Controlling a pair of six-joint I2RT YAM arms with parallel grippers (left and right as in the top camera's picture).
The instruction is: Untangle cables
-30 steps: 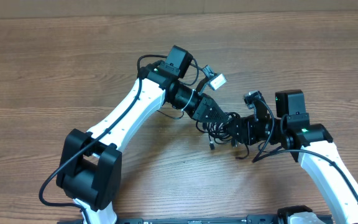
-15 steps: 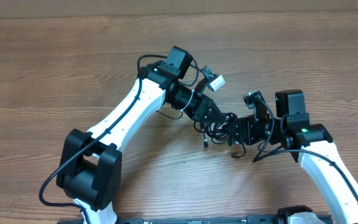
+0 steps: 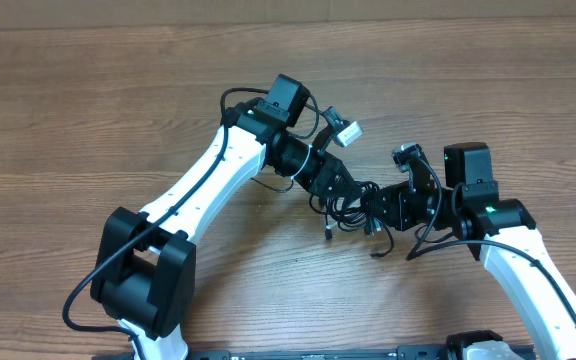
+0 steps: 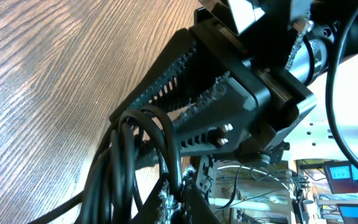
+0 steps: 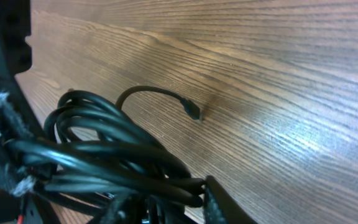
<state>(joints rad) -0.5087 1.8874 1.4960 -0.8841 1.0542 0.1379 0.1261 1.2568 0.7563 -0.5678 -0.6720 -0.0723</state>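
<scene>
Nearest, the 2 white arms rise from the near edge of the wooden counter [image 3: 88,100] and lean in toward each other, meeting a little right of the middle. Between them the cables [image 3: 342,212] hang as 1 black tangle of loops, caught between both arm tips and held up off the wood. From the near side of the tangle a short tail drops toward the counter and ends in a small pale-tipped plug [image 3: 328,234].

The right claw [image 3: 380,208] comes at the tangle from the right. In its wrist view the fingers stand on either side of the bundle, with several cords running across the gap and touching the right finger. Whether they squeeze the bundle or only bracket it cannot be told. Just past the loops in that view, another thin tail curls out and ends in a small dark plug above the wood.

The left claw [image 3: 351,192] reaches in from the far left, pressed together and pinching the looped cords at its tips, just beside the right claw.

Beyond both lies the far part of the counter.
</scene>
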